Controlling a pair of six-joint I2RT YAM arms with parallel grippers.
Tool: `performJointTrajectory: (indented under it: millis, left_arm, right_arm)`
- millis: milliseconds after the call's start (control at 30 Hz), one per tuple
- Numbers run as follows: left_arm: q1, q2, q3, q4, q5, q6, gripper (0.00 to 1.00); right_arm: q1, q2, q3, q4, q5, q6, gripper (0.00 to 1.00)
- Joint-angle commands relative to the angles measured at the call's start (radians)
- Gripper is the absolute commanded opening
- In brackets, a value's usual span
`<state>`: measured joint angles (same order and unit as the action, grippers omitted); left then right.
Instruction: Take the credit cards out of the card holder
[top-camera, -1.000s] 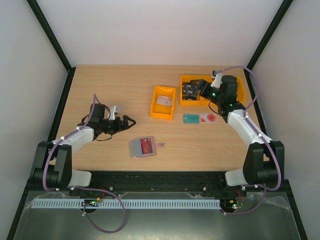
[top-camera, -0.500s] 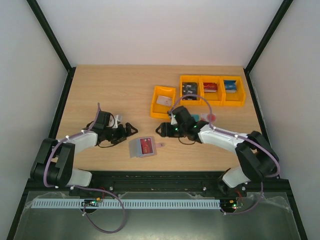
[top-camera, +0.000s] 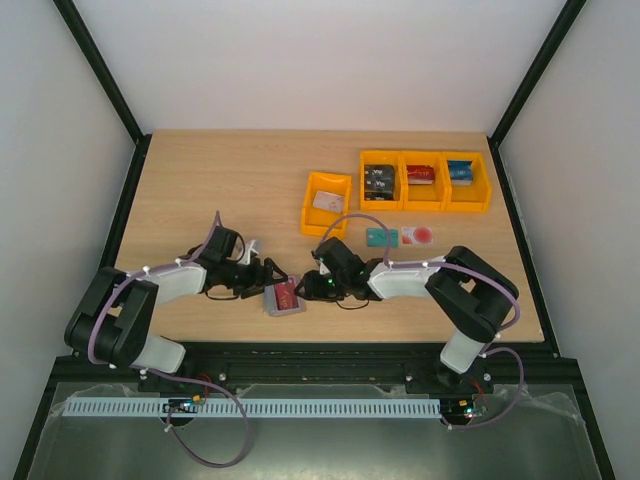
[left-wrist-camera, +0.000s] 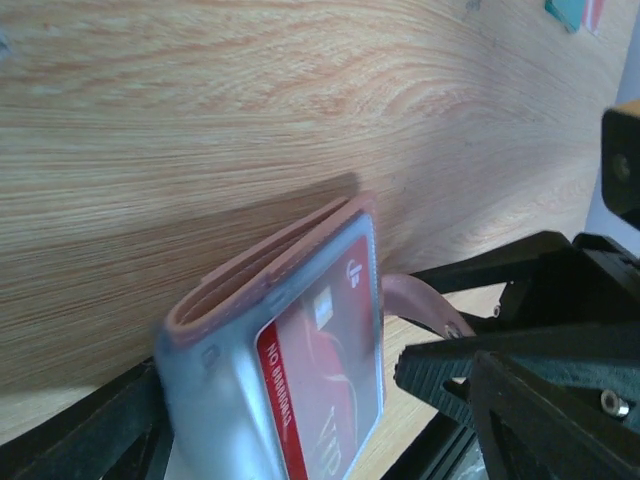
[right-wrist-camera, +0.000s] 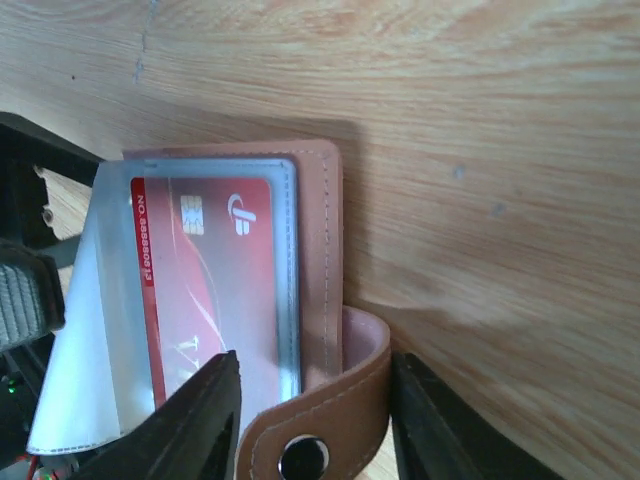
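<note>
Card holder: my left fingers apart at its nine o'clock, right fingers apart astride its three-o'clock tab.

Robot lab test cell: wooden bench boxed in by plain white walls, black frame posts, orange parts bins.

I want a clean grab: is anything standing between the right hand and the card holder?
Nothing visible does. The right hand straddles the card holder's snap tab, and the red card lies exposed in its clear sleeve.
</note>
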<state>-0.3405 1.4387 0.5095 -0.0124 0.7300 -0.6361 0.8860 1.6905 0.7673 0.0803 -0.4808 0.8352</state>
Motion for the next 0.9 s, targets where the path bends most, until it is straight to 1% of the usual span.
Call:
performJointTrajectory:
  millis: [0,67,100,233,300,367,467,533,600,633,767,867]
  left_arm:
    - [-0.009,0.03,-0.024,-0.033,-0.027,0.012,0.77]
    - [-0.009,0.033,-0.016,-0.041,-0.041,0.021,0.64]
    - [-0.009,0.036,-0.012,-0.044,-0.044,0.025,0.59]
    - [-0.009,0.042,-0.007,-0.046,-0.04,0.032,0.31]
    - [-0.009,0.039,-0.002,-0.038,-0.017,0.042,0.16]
    - [-0.009,0.033,0.015,-0.029,0.012,0.068,0.03]
    - [-0.006,0.013,0.088,-0.065,0.043,0.152,0.02]
    - [-0.001,-0.008,0.18,-0.128,0.059,0.255,0.02]
    - [0.0,-0.019,0.286,-0.226,0.088,0.379,0.02]
    - [-0.001,-0.02,0.342,-0.282,0.105,0.449,0.02]
    - [0.0,-0.014,0.591,-0.597,0.179,0.77,0.02]
    - [-0.001,-0.023,0.748,-0.788,0.27,0.97,0.02]
  right_arm:
    - [0.003,0.041,-0.024,0.112,-0.006,0.066,0.38]
    - [0.002,0.05,-0.023,0.127,-0.006,0.073,0.33]
    - [0.003,0.053,-0.023,0.133,-0.01,0.076,0.32]
    - [0.002,0.048,-0.011,0.111,0.001,0.056,0.32]
    - [0.001,0.04,-0.017,0.113,0.003,0.051,0.32]
    - [-0.005,0.031,-0.02,0.122,-0.015,0.037,0.32]
    - [-0.028,-0.026,-0.031,0.126,-0.027,-0.015,0.34]
    - [-0.055,-0.105,-0.056,0.149,-0.034,-0.056,0.38]
    - [-0.086,-0.205,-0.08,0.163,-0.048,-0.117,0.43]
    - [-0.101,-0.254,-0.089,0.163,-0.055,-0.153,0.47]
    - [-0.145,-0.417,-0.106,0.166,-0.132,-0.276,0.7]
    - [-0.171,-0.468,-0.089,0.194,-0.225,-0.319,0.8]
